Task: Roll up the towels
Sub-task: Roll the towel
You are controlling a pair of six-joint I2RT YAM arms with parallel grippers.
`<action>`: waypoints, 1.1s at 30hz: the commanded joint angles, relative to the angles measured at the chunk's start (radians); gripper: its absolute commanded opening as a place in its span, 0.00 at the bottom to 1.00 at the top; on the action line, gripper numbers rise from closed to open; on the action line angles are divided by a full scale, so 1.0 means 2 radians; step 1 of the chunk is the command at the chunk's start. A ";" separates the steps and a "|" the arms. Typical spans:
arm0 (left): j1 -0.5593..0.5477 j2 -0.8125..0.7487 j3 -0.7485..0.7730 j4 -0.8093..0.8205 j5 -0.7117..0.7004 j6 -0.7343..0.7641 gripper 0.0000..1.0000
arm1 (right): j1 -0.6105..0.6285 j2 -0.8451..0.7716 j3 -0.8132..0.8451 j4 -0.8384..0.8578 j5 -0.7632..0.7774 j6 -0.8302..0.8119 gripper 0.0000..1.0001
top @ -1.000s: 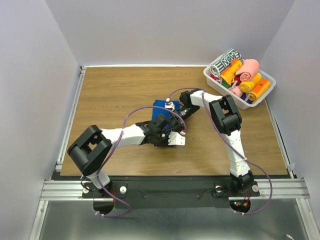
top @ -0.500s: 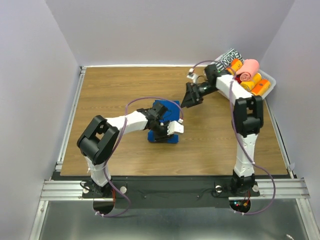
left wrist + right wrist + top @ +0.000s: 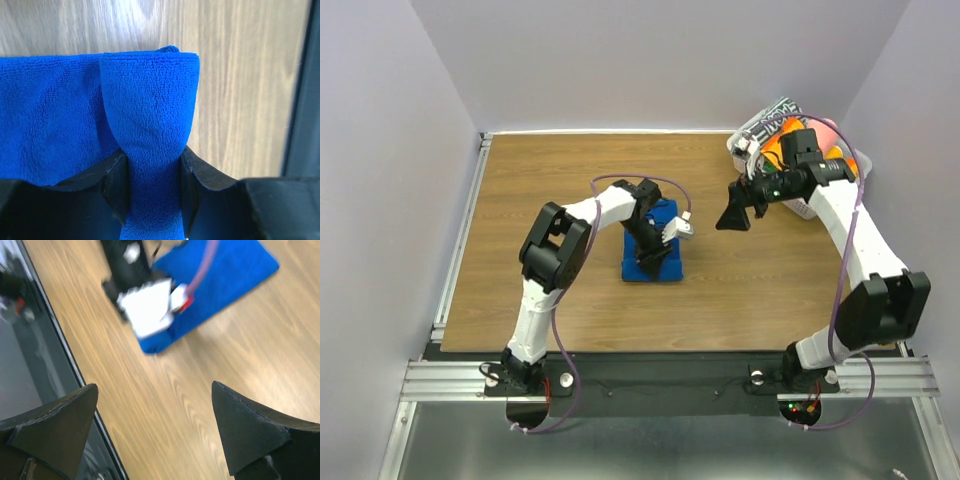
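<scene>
The royal blue towel (image 3: 660, 262) lies on the wooden table, seen near the middle of the top view. My left gripper (image 3: 648, 256) reaches down onto it from the far side. In the left wrist view the left gripper (image 3: 152, 187) is shut on a rolled fold of the blue towel (image 3: 150, 95), with flat towel to its left. My right gripper (image 3: 732, 216) hangs open above bare wood to the towel's right. Its wrist view shows the gripper (image 3: 155, 410) empty, with the blue towel (image 3: 225, 275) farther off. A sliver of a pink roll (image 3: 830, 126) shows behind my right arm.
A white basket (image 3: 804, 211) of towel rolls stands at the far right corner, largely hidden by my right arm. A black-and-white patterned roll (image 3: 775, 110) sticks out of it. Metal rails (image 3: 470, 230) edge the table on the left and at the front.
My right gripper let go of the towel, opened wide and swung away to the right. My left arm swung round to the towel's far side, still gripping the blue fold.
</scene>
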 commanded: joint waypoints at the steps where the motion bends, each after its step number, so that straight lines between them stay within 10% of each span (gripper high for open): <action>1: -0.001 0.121 0.037 -0.086 -0.019 0.052 0.48 | 0.042 -0.042 -0.061 0.021 0.085 -0.047 0.99; 16: 0.025 0.176 0.094 -0.130 -0.020 0.074 0.50 | 0.403 -0.030 -0.224 0.310 0.419 -0.099 0.89; 33: 0.028 0.172 0.104 -0.131 -0.009 0.077 0.52 | 0.417 0.001 -0.312 0.435 0.505 -0.100 0.89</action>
